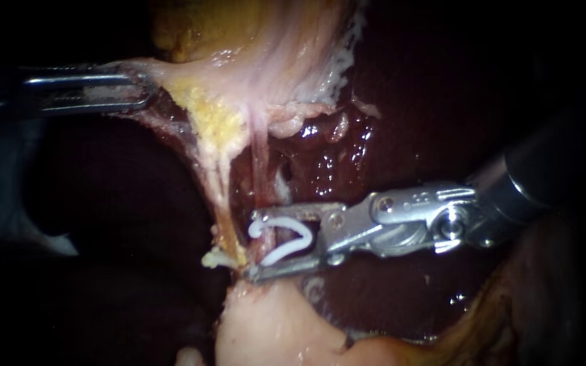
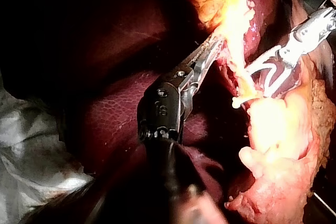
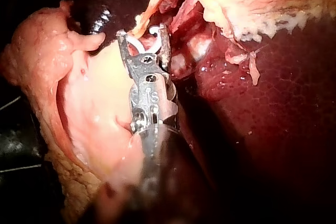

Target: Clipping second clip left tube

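Observation:
My left instrument (image 1: 140,91) comes in along the upper left, jaws shut on the edge of the gallbladder (image 1: 259,41), which it holds taut. From there a thin pink tube (image 1: 260,163) runs down beside a yellowish fatty strand (image 1: 220,196). My right instrument (image 1: 254,245) holds an open white clip (image 1: 303,234) between its wide-spread jaws, which pass in front of the pink tube low down. In the right wrist view the clip (image 3: 140,43) sits in the jaws (image 3: 143,38) against the stretched tissue. The left wrist view shows my left instrument (image 2: 212,48) gripping tissue, the right instrument (image 2: 268,74) beside it.
Dark red liver (image 1: 347,156) lies behind and to the right of the tubes. A pale pink lump of tissue (image 1: 272,325) sits just under the right instrument's lower jaw. White cloth (image 2: 31,145) lies beside the liver in the left wrist view.

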Robot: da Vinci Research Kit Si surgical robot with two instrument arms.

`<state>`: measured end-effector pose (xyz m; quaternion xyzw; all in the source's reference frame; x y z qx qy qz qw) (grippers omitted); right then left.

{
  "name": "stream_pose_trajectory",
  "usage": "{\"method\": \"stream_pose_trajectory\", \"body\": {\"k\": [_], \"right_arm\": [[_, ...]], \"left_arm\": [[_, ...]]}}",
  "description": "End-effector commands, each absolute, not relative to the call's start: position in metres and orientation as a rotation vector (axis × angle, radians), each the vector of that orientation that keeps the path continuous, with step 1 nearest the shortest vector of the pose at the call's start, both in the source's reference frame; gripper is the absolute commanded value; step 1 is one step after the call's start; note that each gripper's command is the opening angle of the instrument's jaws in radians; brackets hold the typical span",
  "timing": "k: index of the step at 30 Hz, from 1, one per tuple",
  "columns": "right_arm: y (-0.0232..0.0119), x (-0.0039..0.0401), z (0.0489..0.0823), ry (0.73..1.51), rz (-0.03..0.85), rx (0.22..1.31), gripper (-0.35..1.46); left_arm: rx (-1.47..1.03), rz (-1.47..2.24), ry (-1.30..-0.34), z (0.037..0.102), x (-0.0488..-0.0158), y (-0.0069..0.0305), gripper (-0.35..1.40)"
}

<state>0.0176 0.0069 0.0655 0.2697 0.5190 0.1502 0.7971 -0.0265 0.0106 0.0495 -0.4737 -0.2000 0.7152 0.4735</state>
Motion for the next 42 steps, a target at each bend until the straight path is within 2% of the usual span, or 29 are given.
{"method": "stream_pose_trajectory", "body": {"k": [1,12,25,42], "right_arm": [[0.0069,0.0178,0.0656,1.114,0.327,0.583,0.49],[0.0062,0.0206,0.0674,1.114,0.335,0.618,0.49],[0.0057,0.0231,0.0680,1.135,0.343,0.659,0.49],[0.0038,0.0238,0.0662,1.196,0.341,0.749,0.47]], "left_arm": [[-1.159,1.750,-0.489,0.0495,-0.0265,0.0105,-0.35],[-1.159,1.750,-0.489,0.0496,-0.0265,0.0105,-0.35],[-1.159,1.750,-0.489,0.0496,-0.0265,0.0105,-0.35],[-1.159,1.750,-0.488,0.0496,-0.0265,0.0105,-0.35]]}}
